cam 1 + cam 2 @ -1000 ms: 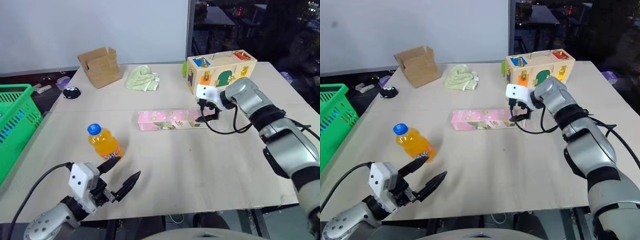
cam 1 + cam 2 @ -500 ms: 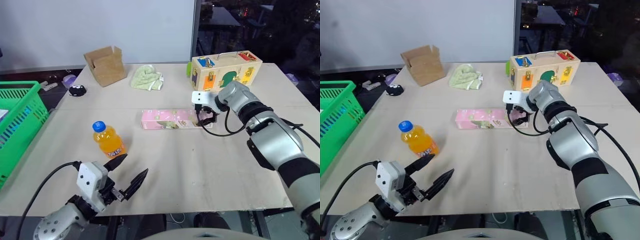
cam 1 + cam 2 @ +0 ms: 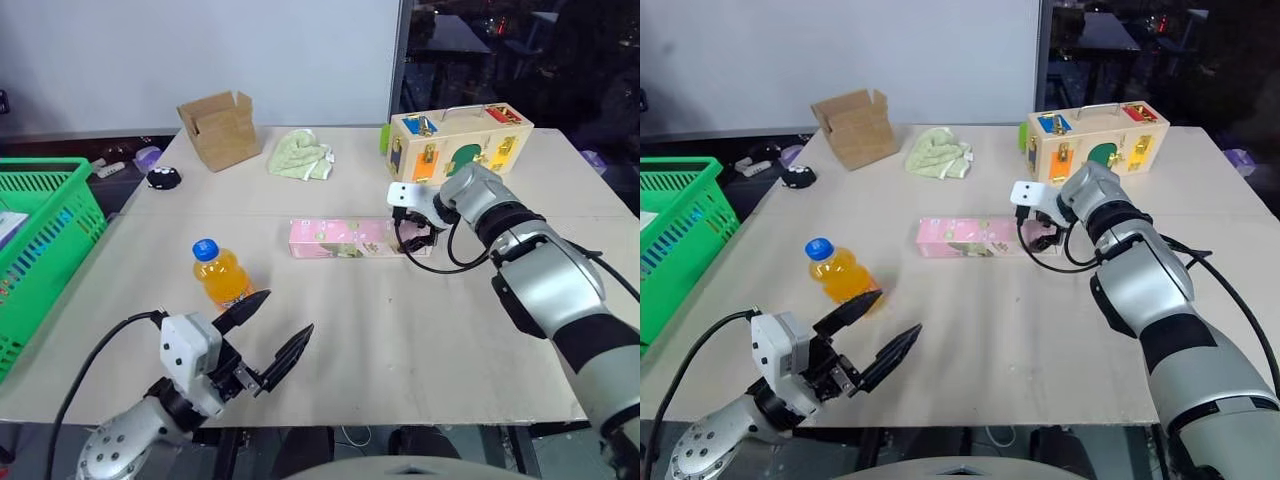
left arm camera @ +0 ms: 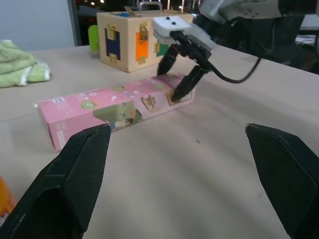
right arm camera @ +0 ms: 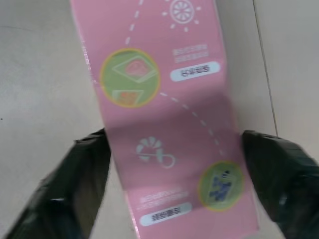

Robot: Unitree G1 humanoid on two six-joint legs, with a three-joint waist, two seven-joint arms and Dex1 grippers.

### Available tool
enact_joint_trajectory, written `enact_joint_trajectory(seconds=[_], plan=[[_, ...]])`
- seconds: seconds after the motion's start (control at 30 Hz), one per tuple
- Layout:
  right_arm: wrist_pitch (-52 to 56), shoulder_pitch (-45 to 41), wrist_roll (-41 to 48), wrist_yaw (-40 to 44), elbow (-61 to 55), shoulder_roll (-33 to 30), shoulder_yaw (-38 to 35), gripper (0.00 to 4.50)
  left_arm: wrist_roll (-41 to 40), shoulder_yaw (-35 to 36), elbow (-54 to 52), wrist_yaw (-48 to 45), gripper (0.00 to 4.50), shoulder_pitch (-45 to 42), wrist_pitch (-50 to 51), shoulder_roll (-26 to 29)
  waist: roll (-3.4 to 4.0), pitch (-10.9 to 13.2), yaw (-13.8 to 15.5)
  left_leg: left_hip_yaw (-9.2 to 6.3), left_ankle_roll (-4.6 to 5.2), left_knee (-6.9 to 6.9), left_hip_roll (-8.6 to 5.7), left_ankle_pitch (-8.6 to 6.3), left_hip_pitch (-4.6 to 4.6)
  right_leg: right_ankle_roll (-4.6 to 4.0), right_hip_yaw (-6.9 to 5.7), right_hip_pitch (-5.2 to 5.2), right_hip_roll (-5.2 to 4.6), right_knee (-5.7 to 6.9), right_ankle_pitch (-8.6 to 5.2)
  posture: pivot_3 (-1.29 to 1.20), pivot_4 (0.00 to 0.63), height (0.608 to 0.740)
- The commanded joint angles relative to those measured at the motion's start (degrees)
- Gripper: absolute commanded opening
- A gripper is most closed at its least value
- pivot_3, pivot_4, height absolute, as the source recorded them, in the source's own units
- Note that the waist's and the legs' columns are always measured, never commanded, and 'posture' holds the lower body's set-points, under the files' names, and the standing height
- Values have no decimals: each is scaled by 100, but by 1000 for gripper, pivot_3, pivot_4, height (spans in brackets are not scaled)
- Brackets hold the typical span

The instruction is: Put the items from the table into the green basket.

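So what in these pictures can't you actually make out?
- Green basket: cut off by the head views' left edge; most of its inside is out of frame.
- Pink carton: its print is blurred in the right wrist view.
- Right end effector: its fingers straddle the carton's end, but contact cannot be told.
- Orange-drink bottle: label too small to read.
- Small black thing at the table edge: too small to identify.

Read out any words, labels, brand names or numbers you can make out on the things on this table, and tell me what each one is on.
No text can be read.
Pink carton: small print in white pill-shaped labels, too blurred to read.
Orange-drink bottle: red label, too small to read.
Wooden latch box: no lettering visible.
Cardboard box: no print visible.
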Motion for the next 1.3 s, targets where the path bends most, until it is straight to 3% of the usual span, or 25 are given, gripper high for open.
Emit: enact_joint_trajectory(seconds=[0.03,0.07,0.33,0.57,0.7,0.8,0.9,1.1,1.3], plan=[[60,-88,-91,25,-27,-16,-98,2874,-83,-48,-82,136,4500,-217,75,34,0,0,17,0,0,0,0,0,0,0,0,0,0,0,0,256,0,740],[47,-82,-108,-15,-31,-20,-111,2571,-104,-49,-67,196,4500,-299,133,31,0,0,41,0,0,0,0,0,0,0,0,0,0,0,0,256,0,740],[275,-232,202,252,-159,-207,-628,2571,-538,-180,-111,780,4500,-860,835,-47,1,1,59,1,0,11,-1,1,-2,1,1,1,1,6,1,216,0,740],[1548,-212,1092,1430,-1044,-709,-1469,2571,-1630,-225,-23,1785,4500,-1766,1639,-357,11,6,44,-11,0,16,-1,1,-20,2,-5,-5,0,8,3,164,0,740],[3443,770,1824,2143,-3720,-1244,-1661,2571,-2532,-207,238,2329,4500,-2492,1807,-682,12,0,81,-20,0,27,-1,0,-35,2,-14,-11,-1,9,3,119,0,740],[4848,1759,2539,2059,-6085,-1520,-1802,2571,-3016,-149,508,2483,4500,-2969,1907,-690,9,-8,71,-43,0,52,-3,0,-87,4,-32,-49,-1,22,5,89,0,740],[5906,2409,3345,1755,-7743,-1563,-2139,2571,-3471,-134,754,2580,4500,-3407,2036,-596,10,-7,31,-69,0,58,-6,0,-98,4,-55,-56,-3,36,6,59,0,740],[6837,2926,4610,1302,-9145,-1526,-2642,2571,-3907,-85,1046,2554,4500,-3813,2140,-392,2,-12,-144,-89,0,61,-9,1,-86,3,-69,-49,5,57,5,24,0,740],[6809,3198,5308,1055,-9556,-1758,-2552,2571,-4348,14,1128,2320,4500,-3914,2169,-50,1,-13,-271,-91,-2,71,-13,3,-87,3,-70,-43,5,57,4,6,0,740]])
